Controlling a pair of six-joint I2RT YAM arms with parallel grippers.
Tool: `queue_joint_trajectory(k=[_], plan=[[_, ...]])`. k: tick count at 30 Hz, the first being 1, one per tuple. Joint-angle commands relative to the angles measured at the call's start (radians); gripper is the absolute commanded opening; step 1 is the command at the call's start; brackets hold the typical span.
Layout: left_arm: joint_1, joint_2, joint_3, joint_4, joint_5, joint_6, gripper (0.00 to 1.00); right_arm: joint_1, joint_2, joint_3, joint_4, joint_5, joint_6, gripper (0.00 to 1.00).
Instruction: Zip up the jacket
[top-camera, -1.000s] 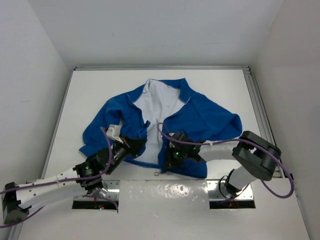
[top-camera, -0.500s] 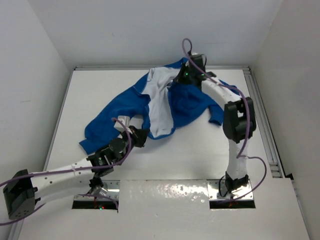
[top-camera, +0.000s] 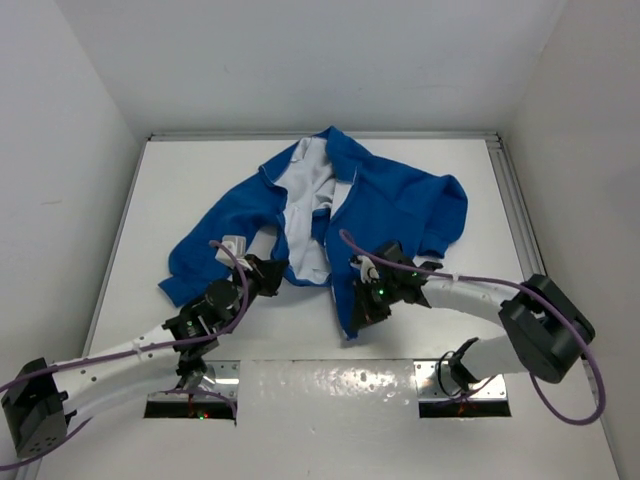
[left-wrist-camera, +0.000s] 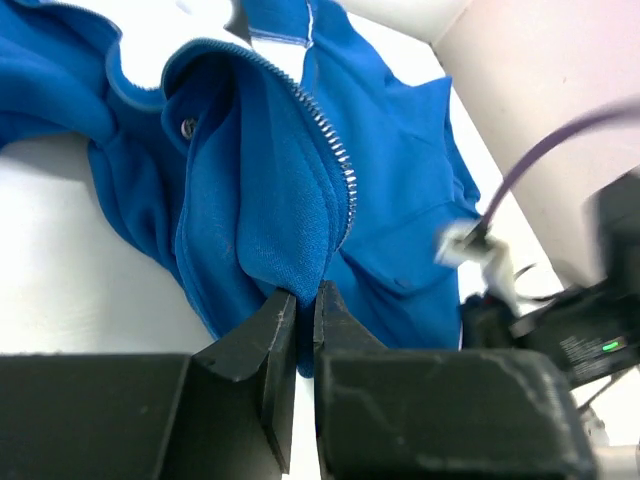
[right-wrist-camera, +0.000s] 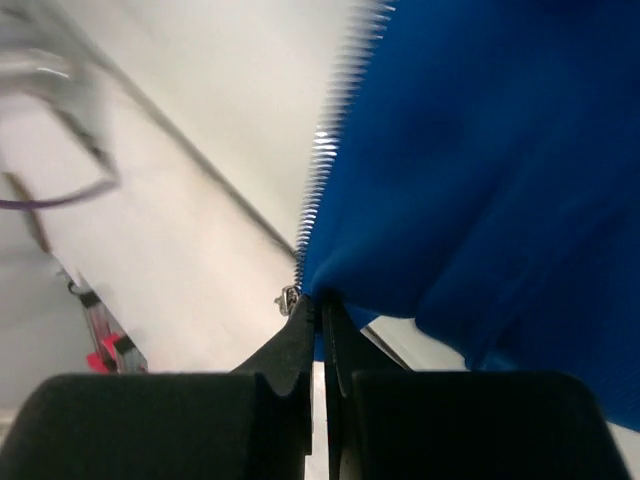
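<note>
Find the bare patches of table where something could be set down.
Free: the table's far-left corner beside the jacket; the strip between it and the right rail. Crowded: the centre, where left gripper and right gripper pinch it; the near edge between them is bare.

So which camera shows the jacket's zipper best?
The left wrist view: the zipper runs sharp and long down the jacket. The right wrist view shows its teeth close up but blurry. In the top view it's too small to see.
</note>
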Motion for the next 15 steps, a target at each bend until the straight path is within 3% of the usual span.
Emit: queue_joint_trajectory(k=[1, 5, 7, 8, 9, 11, 15], plan=[[0.009, -0.01, -0.01, -0.004, 0.041, -0.003, 0.0, 0.005, 0.014, -0.065, 0.026, 0.057, 0.026, 0.0], [0.009, -0.052, 0.0, -0.078, 0.075, 0.007, 0.0, 0.005, -0.014, -0.091, 0.013, 0.144, 0.013, 0.0], [0.009, -0.082, 0.006, -0.107, 0.095, 0.015, 0.0, 0.006, -0.037, -0.113, 0.026, 0.146, 0.02, 0.17], [0.011, -0.092, 0.011, -0.134, 0.11, 0.015, 0.0, 0.006, -0.071, -0.119, 0.026, 0.152, 0.022, 0.46], [0.009, -0.099, 0.011, -0.147, 0.115, 0.01, 0.0, 0.008, -0.094, -0.122, 0.02, 0.163, 0.02, 0.56], [0.009, -0.124, 0.011, -0.17, 0.133, 0.003, 0.0, 0.008, -0.147, -0.125, -0.014, 0.203, 0.017, 0.69], [0.009, -0.144, 0.019, -0.208, 0.138, -0.011, 0.0, 0.008, -0.279, -0.121, -0.074, 0.278, 0.028, 0.7]])
